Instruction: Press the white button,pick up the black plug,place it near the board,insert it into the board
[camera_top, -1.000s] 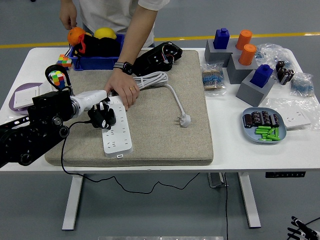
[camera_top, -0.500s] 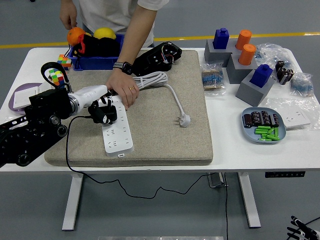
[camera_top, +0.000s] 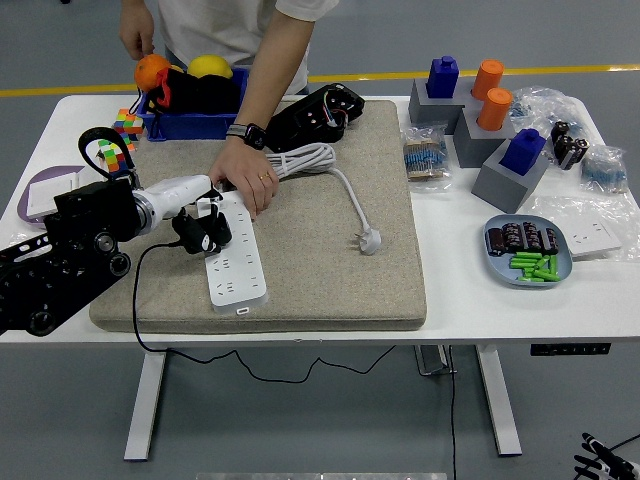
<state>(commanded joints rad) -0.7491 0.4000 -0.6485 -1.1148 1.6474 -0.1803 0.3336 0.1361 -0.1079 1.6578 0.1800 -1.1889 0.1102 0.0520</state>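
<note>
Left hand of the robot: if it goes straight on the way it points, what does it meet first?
Probably the person's hand pressing the white power strip; the left hand, gripping the black plug, points right towards it. Depth is unclear.

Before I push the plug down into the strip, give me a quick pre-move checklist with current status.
1. Left hand shut on the black plug: ok.
2. Plug over the power strip's upper sockets: ok.
3. Prongs lined up with the socket holes: cannot tell, hidden under the plug.
4. Strip steadied: ok, a person's hand presses its far end on the grey mat.
5. Person's fingers clear of the plug: not ok, they are right beside it.
6. Black cord free: ok, it hangs slack over the mat's edge.
</note>
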